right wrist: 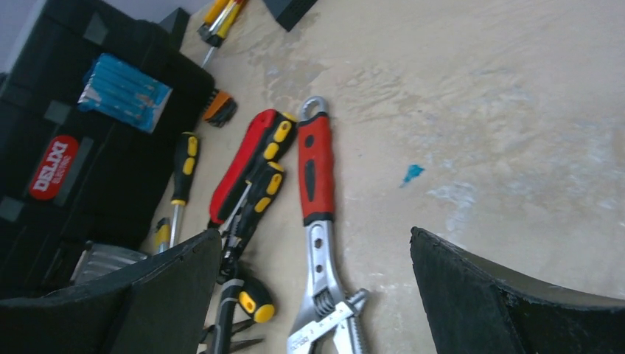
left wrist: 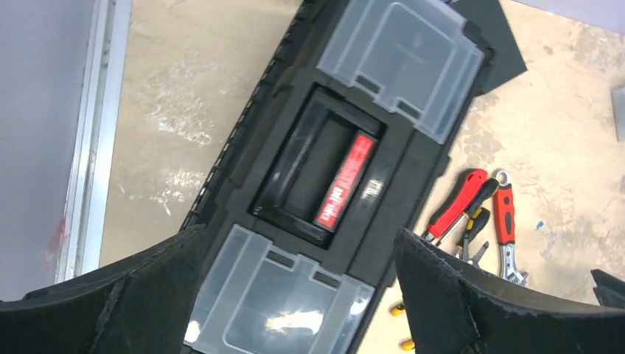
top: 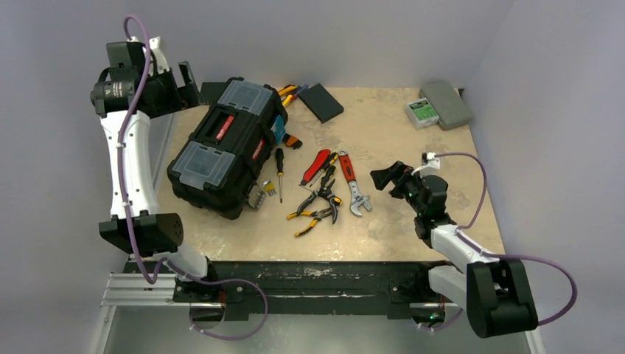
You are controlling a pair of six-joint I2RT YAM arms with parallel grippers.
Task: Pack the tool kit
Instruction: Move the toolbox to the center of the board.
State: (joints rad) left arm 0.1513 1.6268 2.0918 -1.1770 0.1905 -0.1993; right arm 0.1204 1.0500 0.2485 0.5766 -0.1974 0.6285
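Note:
The tool kit's black toolbox (top: 221, 151) lies closed at the table's left, with two clear lids (left wrist: 402, 55) and a red-marked handle (left wrist: 343, 181). My left gripper (top: 197, 87) hangs open above its back end, and in the left wrist view nothing lies between its fingers (left wrist: 298, 295). To the right of the box lie a red-handled wrench (top: 352, 181), a red utility knife, black-and-yellow pliers (top: 320, 195) and a screwdriver (top: 279, 166). My right gripper (top: 390, 177) stands open just right of the wrench (right wrist: 318, 192), low over the table and holding nothing.
More yellow-handled screwdrivers (top: 289, 91) lie behind the toolbox, next to a small flat black box (top: 320, 102). A grey case (top: 446, 103) with a green-labelled device (top: 421, 112) sits at the back right corner. Walls close off the table's left, back and right.

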